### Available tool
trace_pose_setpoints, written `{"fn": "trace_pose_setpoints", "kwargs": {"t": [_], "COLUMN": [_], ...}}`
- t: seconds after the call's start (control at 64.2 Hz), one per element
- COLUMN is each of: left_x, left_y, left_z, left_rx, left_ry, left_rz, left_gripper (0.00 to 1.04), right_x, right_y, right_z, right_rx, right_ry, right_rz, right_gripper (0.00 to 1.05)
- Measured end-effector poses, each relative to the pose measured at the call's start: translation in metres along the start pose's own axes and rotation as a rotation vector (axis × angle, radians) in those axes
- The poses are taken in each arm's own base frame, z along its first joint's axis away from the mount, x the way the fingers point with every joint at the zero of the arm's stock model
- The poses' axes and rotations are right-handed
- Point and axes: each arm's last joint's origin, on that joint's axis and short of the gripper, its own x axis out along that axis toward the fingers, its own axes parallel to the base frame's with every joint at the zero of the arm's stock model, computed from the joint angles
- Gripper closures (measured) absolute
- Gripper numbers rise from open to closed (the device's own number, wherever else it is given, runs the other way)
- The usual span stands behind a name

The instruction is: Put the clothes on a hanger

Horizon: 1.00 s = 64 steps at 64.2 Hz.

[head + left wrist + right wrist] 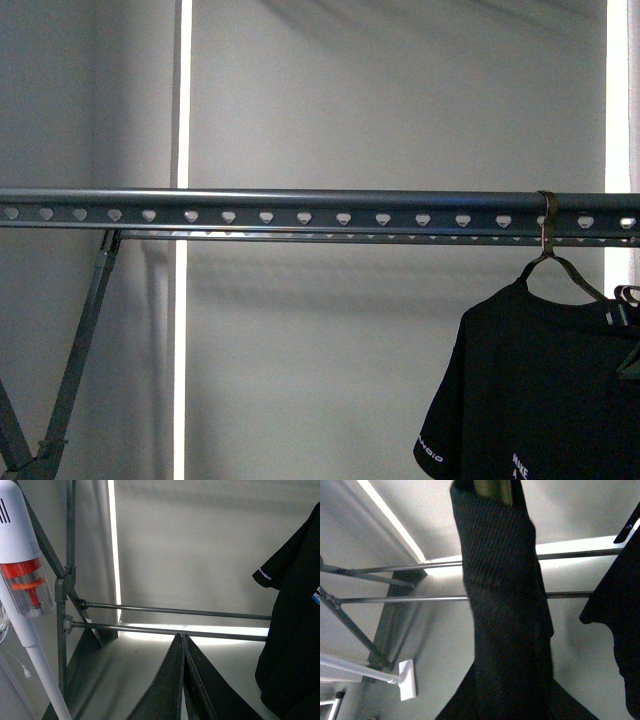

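The hanger, a long dark grey rail point(300, 211) with a row of pale holes, crosses the front view. The clothes, a black short-sleeved shirt point(540, 390) with white lettering at the sleeve hem, hangs from it at the right on a metal coat hanger point(547, 245). The shirt also shows in the left wrist view point(295, 630) and the right wrist view point(620, 630). My left gripper point(183, 639) is shut and empty, left of the shirt. My right gripper point(512, 680) is shut on the narrow black item point(505, 595), which covers its fingers. Neither gripper shows in the front view.
A slanted grey leg point(85, 330) stands under the rail's left part. Two thin lower crossbars point(175, 611) run behind my grippers. A white and orange stick vacuum point(25, 580) leans at the rack's left end, and its white head point(407, 686) rests on the floor.
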Motion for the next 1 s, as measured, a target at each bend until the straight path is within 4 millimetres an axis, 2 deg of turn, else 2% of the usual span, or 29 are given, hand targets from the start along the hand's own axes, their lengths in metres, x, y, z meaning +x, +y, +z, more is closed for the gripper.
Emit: {"fn": "trace_pose_setpoints", "kwargs": {"t": [0.093,0.14,0.187,0.327,0.421,0.514,0.545,0.639,0.701,0.794,0.872,0.935,0.997], "left_x": [-0.003,-0.005,-0.006,-0.009,-0.011,-0.013,-0.013,-0.015,-0.020,-0.026,-0.026,-0.026,-0.026], "left_y": [0.000,0.000,0.000,0.000,0.000,0.000,0.000,0.000,0.000,0.000,0.000,0.000,0.000], "left_z": [0.000,0.000,0.000,0.000,0.000,0.000,0.000,0.000,-0.003,-0.003,-0.003,-0.003,-0.003], "left_rx": [0.000,0.000,0.000,0.000,0.000,0.000,0.000,0.000,0.001,0.001,0.001,0.001,0.001], "left_ry": [0.002,0.002,0.001,0.000,0.000,0.000,0.000,0.001,0.028,0.008,0.009,0.009,0.008], "left_rz": [0.000,0.000,-0.001,0.000,0.000,0.000,0.000,-0.001,-0.003,-0.003,-0.002,-0.002,-0.002], "left_gripper": [1.01,1.01,1.01,1.01,1.01,1.01,1.01,1.01,1.01,1.01,1.01,1.01,1.01], "right_x": [-0.005,-0.018,-0.030,-0.097,-0.147,-0.179,-0.189,-0.207,-0.215,-0.210,-0.194,-0.189,-0.188], "right_y": [0.000,0.002,0.003,0.015,0.026,0.031,0.033,0.037,0.039,0.036,0.033,0.036,0.042], "right_z": [-0.009,-0.014,-0.016,-0.031,-0.063,-0.104,-0.123,-0.163,-0.178,-0.201,-0.226,-0.233,-0.234], "right_rx": [-0.026,-0.062,-0.077,-0.129,-0.150,-0.162,-0.162,-0.171,-0.181,-0.182,-0.156,-0.154,-0.171], "right_ry": [-0.066,-0.166,-0.245,-0.528,-0.625,-0.644,-0.636,-0.614,-0.631,-0.626,-0.523,-0.501,-0.507], "right_rz": [-0.036,-0.073,-0.097,-0.069,-0.026,0.001,0.014,0.038,0.046,-0.004,-0.101,-0.142,-0.112], "right_gripper": [0.65,0.53,0.45,0.21,0.05,0.08,0.07,0.07,0.07,0.08,0.23,0.34,0.46]}}
